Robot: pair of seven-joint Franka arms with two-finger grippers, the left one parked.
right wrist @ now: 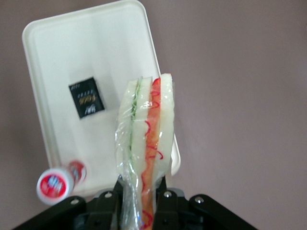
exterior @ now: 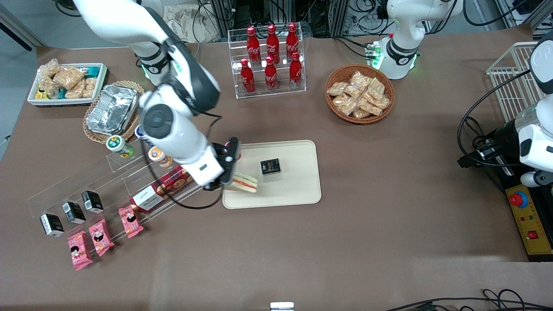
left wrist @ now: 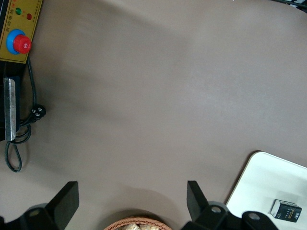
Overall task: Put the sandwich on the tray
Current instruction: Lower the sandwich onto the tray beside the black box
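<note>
Wrist view: sandwich (right wrist: 144, 143) between end effector (right wrist: 139, 201) fingers

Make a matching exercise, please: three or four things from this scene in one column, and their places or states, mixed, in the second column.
Things:
1. sandwich
2. small black box
3. red bottles
4. foil container

Places or states:
A. standing in a clear rack
B. lying flat on the tray
C. held in the claw above the tray's edge
D. sitting in a wicker basket

Pairs: 1-C, 2-B, 3-A, 4-D
</note>
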